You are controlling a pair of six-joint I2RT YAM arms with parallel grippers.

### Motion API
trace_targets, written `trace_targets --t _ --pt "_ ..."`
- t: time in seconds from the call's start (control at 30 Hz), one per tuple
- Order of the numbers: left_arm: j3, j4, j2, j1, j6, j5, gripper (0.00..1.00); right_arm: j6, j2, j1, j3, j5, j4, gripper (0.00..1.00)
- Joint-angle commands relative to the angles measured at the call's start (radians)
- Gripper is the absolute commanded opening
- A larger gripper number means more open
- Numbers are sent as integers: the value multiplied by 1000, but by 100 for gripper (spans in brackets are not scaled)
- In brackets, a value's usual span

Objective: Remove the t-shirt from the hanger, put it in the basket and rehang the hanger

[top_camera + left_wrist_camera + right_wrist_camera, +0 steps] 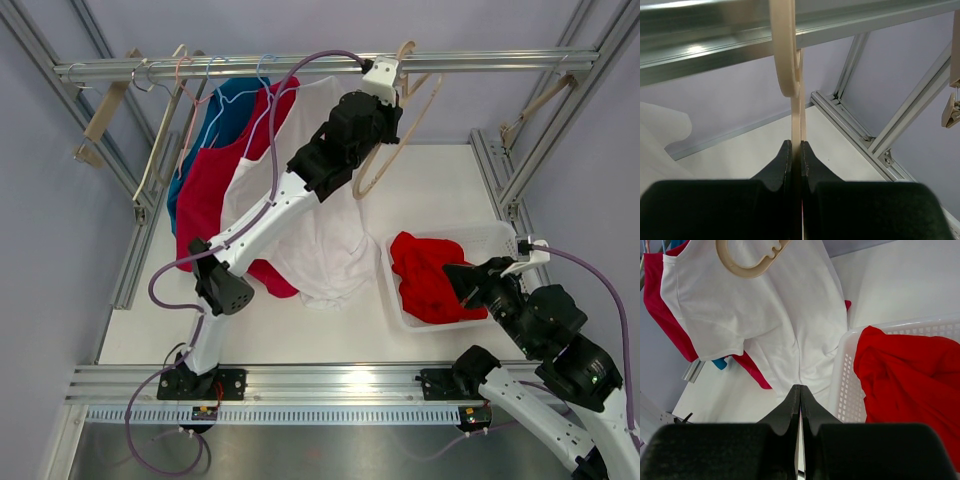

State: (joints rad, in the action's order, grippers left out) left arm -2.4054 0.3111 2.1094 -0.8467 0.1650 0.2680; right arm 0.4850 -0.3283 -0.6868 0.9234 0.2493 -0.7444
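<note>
While three shirts (330,240) hang, one basket (455,231) holds another.

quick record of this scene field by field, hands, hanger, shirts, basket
left hand: shut on the beige hanger, up by the rail
beige hanger: no garment on it
right hand: shut, holding nothing, by the basket
white t-shirt: hangs below the rail, its lower part beside the basket
basket: holds a red shirt
other garments: red top and blue top hang at the rail's left end
</note>
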Motion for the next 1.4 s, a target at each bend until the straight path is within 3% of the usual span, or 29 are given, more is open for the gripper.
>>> trace_targets --t 0.0,0.23,0.77,1.17,1.37 --pt "31 -17 -65 0 -4 30 0 -25 -15 1 -1 -39 43 8" --pt "-41 -18 -45 0 1 30 0 -16 -18 1 9 -48 50 8" --pt "74 -38 -104 0 -4 40 33 -8 -21 1 23 -56 50 8" --pt "225 -41 -305 0 -36 5 50 -3 -61 1 28 -97 76 8" --pt "383 -15 -474 3 -99 37 49 4 -86 1 23 -120 111 8"
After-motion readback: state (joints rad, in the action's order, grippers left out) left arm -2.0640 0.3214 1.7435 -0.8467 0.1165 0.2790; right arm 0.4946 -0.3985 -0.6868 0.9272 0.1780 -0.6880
